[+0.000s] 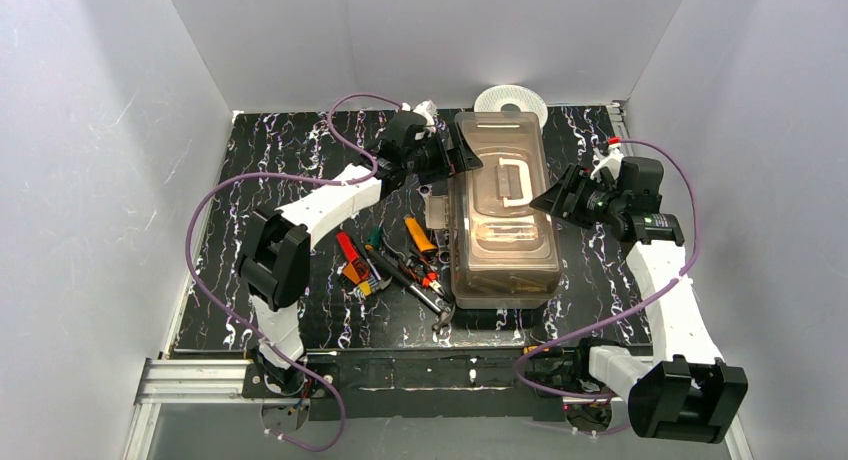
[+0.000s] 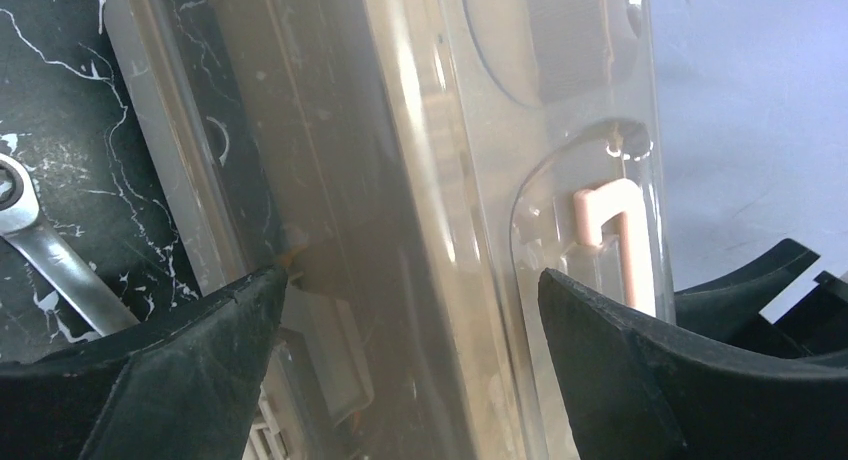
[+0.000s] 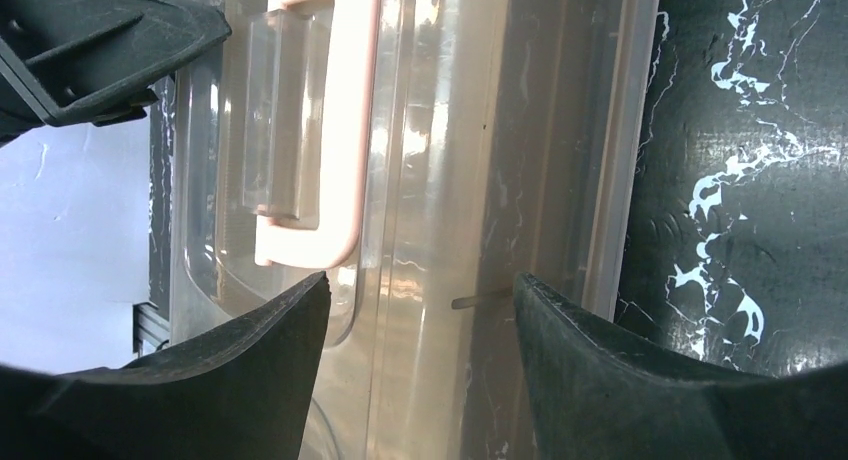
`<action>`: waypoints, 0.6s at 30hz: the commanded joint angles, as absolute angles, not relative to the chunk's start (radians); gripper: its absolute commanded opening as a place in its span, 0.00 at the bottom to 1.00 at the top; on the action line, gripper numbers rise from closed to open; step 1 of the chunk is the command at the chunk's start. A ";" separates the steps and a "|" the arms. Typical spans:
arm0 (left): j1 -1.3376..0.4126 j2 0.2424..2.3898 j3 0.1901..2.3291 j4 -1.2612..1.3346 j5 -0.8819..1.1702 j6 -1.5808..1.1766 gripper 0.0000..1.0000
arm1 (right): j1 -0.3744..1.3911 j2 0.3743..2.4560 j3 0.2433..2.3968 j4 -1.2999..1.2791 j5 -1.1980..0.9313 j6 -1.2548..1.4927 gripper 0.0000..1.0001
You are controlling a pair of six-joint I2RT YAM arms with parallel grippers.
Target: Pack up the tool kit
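Left gripper (image 1: 457,158) and right gripper (image 1: 556,196) flank the toolbox (image 1: 505,230) — wide open, empty. Uneven closing could shove it onto tools (image 1: 400,265) left of it.

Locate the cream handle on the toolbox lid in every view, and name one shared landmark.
Top external: handle near the picture's middle, on the lid.
Left wrist: right of centre, low between the fingers.
Right wrist: upper left of centre.
Shared landmark: the smoky toolbox under the handle in all three.
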State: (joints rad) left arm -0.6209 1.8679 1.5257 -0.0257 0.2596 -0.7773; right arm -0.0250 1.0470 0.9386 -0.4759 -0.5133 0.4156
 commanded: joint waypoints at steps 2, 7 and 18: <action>-0.635 1.737 1.559 -0.133 0.218 -0.678 0.98 | -0.001 1.003 0.990 -0.538 -0.466 0.445 0.74; -0.647 1.639 1.563 -0.172 0.185 -0.649 0.98 | 0.000 1.012 1.087 -0.605 -0.343 0.433 0.73; -0.798 1.728 1.747 -0.236 0.236 -0.658 0.90 | 0.000 1.019 1.111 -0.587 -0.244 0.485 0.72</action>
